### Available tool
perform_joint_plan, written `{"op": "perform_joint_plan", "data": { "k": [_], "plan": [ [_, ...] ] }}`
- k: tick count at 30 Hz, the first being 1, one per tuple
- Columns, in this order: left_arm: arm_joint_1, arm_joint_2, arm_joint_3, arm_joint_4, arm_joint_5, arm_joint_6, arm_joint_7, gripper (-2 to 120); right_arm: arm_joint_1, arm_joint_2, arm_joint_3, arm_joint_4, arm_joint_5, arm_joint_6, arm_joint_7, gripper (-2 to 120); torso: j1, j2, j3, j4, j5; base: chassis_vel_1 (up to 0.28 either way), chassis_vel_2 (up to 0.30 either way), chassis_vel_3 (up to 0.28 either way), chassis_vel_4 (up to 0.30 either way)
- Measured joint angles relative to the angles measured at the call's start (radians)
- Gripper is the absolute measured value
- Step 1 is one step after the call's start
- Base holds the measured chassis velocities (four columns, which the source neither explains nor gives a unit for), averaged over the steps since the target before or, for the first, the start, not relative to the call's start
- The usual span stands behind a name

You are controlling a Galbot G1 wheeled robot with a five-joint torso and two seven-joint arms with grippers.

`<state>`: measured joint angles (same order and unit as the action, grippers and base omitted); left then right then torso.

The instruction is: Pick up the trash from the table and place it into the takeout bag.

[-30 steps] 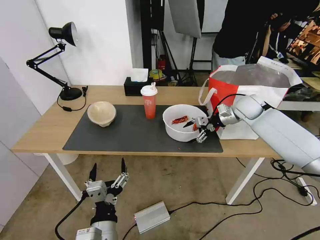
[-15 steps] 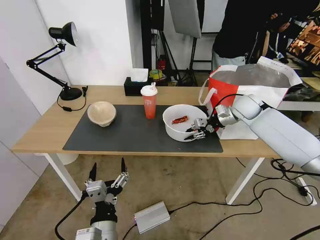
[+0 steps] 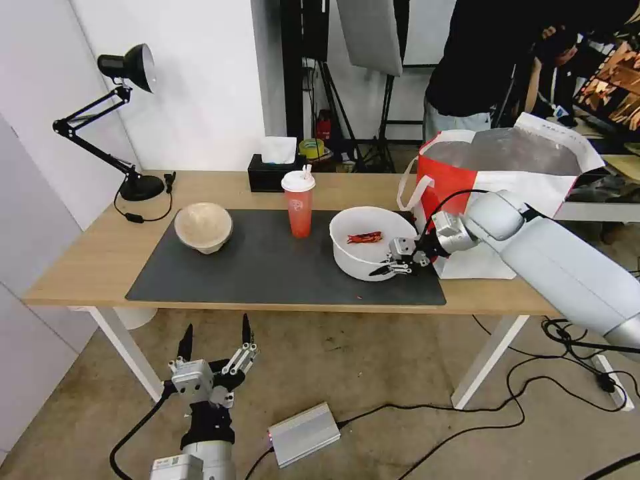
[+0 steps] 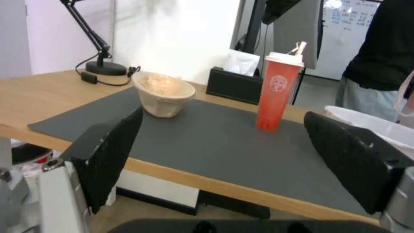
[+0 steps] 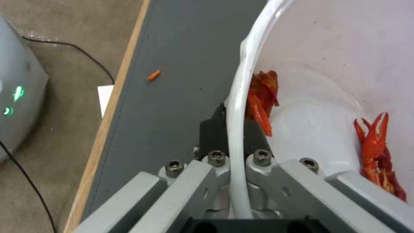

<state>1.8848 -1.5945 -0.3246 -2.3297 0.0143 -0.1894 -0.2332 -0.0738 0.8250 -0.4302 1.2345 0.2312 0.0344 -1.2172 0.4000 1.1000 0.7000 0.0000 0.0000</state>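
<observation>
Where a second before the right gripper (image 3: 389,267) had stood open at its near edge, the white plastic bowl (image 3: 367,252) of crayfish scraps (image 3: 364,237) sat rim-clamped and tilted on the tabletop's grey mat (image 3: 267,267), beside the takeout bag (image 3: 507,193); lift pending; left gripper (image 3: 215,347) parked low, spread.

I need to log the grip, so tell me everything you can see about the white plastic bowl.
The white plastic bowl is wide, thin-walled and open-topped, with red crayfish scraps inside. It is tilted on the dark grey mat, beside the takeout bag. The right gripper is shut on its near rim, one finger inside and one outside, and the rim bends slightly there.
</observation>
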Motion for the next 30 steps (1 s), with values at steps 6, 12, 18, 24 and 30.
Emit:
{"op": "perform_joint_plan", "data": {
  "k": [6, 12, 18, 24, 30],
  "plan": [
    [0.001, 0.0, -0.002, -0.001, -0.001, 0.0, 0.0, 100, 0.006, -0.009, 0.015, 0.014, 0.025, 0.0, 0.0, 0, 0.0, 0.0, 0.0, 0.0, 0.0, 0.0, 0.0, 0.0, 0.0],
    [0.001, 0.0, -0.002, -0.003, -0.001, 0.0, -0.001, 100, 0.009, -0.041, 0.029, 0.073, 0.071, -0.002, 0.0, 0, 0.0, 0.0, 0.0, 0.0, 0.0, 0.0, 0.0, 0.0, 0.0],
    [0.001, 0.0, -0.002, -0.005, -0.001, -0.001, -0.001, 100, 0.005, -0.072, 0.032, 0.139, 0.111, -0.017, 0.0, 0, 0.0, 0.0, 0.0, -0.0001, 0.0, 0.0, 0.0, 0.0, 0.0],
    [0.004, 0.001, 0.002, -0.006, -0.001, -0.003, -0.001, 100, -0.006, -0.106, 0.031, 0.231, 0.158, -0.039, 0.0, 0, 0.0, 0.0, 0.0, 0.0, -0.0001, 0.0, 0.0, 0.0, 0.0],
    [0.007, 0.001, 0.004, -0.008, -0.001, -0.006, -0.001, 100, -0.022, -0.129, 0.018, 0.287, 0.198, -0.064, 0.0, 0, 0.0, 0.0, 0.0, 0.0, 0.0, 0.0, 0.0, 0.0, 0.0]
  ]
}}
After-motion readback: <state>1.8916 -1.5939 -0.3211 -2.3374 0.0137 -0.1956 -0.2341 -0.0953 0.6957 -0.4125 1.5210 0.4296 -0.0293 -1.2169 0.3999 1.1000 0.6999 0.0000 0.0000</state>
